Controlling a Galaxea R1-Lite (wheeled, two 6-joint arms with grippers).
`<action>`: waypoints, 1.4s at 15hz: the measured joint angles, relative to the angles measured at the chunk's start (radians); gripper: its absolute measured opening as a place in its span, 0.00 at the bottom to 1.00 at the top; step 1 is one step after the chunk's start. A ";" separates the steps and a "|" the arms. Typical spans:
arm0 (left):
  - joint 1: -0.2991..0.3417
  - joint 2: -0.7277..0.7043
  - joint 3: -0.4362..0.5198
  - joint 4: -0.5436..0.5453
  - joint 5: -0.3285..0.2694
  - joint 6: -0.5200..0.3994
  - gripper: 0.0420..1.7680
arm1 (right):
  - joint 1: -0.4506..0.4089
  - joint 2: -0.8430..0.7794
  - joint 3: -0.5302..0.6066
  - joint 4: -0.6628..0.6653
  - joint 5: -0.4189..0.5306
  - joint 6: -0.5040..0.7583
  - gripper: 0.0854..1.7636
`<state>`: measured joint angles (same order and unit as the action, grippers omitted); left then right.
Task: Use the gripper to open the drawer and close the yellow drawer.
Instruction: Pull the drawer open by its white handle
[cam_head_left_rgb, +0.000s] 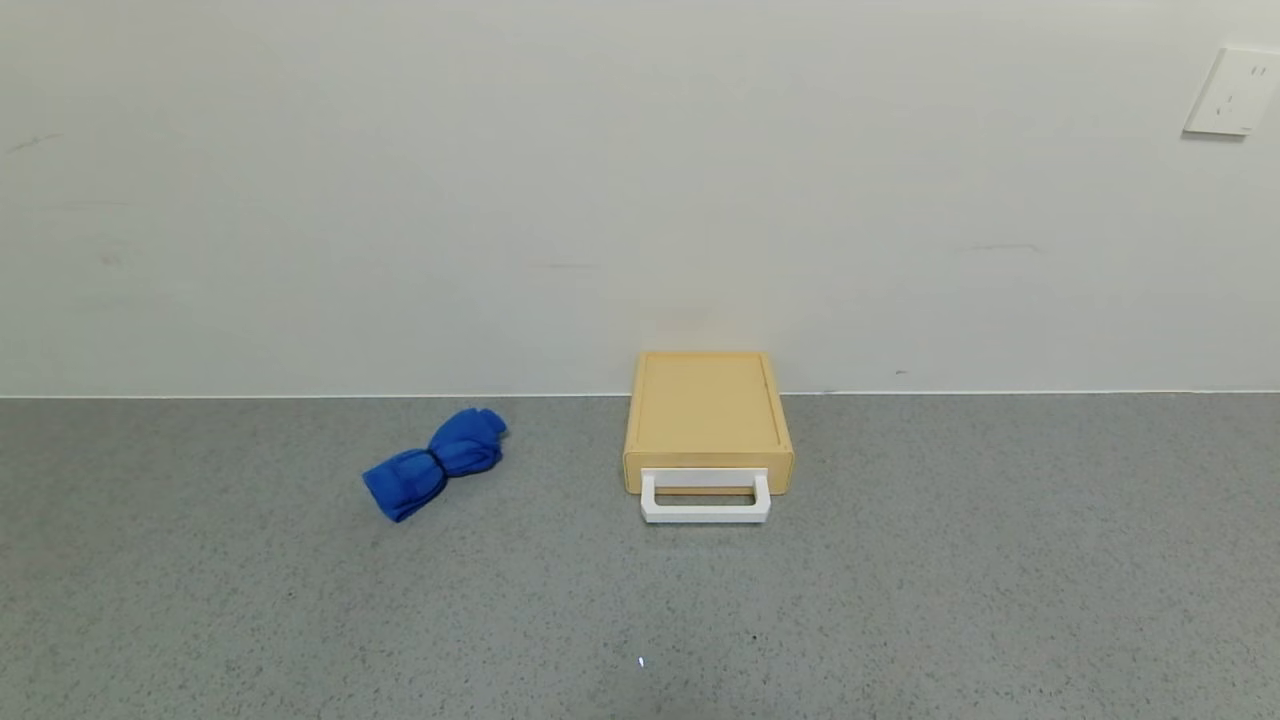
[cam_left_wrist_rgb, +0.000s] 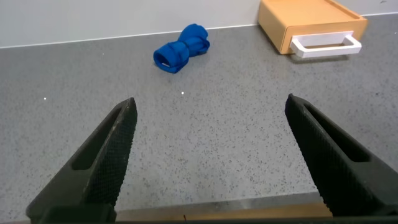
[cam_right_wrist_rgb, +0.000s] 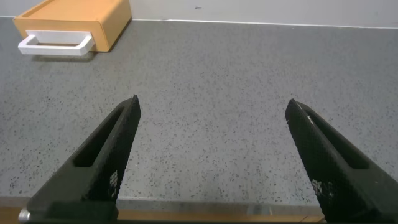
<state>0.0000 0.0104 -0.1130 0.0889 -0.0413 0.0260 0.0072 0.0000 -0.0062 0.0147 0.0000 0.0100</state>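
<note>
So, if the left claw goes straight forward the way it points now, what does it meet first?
Probably nothing but bare countertop. The left claw is open and aims between the blue cloth and the yellow drawer, towards the wall. Depth is unclear, so it may pass close to the cloth.

Left gripper (cam_left_wrist_rgb: 208, 109): low over the counter, fingers (cam_left_wrist_rgb: 102, 162) spread wide, holding nothing.
Right gripper (cam_right_wrist_rgb: 211, 109): low over the counter, fingers (cam_right_wrist_rgb: 329, 168) spread wide, holding nothing.
Arms: neither seen from the head.
</note>
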 joint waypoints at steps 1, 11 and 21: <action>0.000 0.013 -0.033 0.019 -0.003 0.001 0.97 | 0.000 0.000 0.000 0.000 0.000 0.000 0.97; -0.016 0.519 -0.402 0.038 -0.032 0.124 0.97 | 0.000 0.000 0.000 -0.001 0.000 0.001 0.97; -0.281 1.326 -0.876 0.064 -0.123 0.211 0.97 | 0.000 0.000 0.000 -0.001 0.000 0.001 0.97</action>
<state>-0.2813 1.3364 -0.9891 0.1528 -0.1640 0.2366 0.0072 0.0000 -0.0062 0.0138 0.0000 0.0109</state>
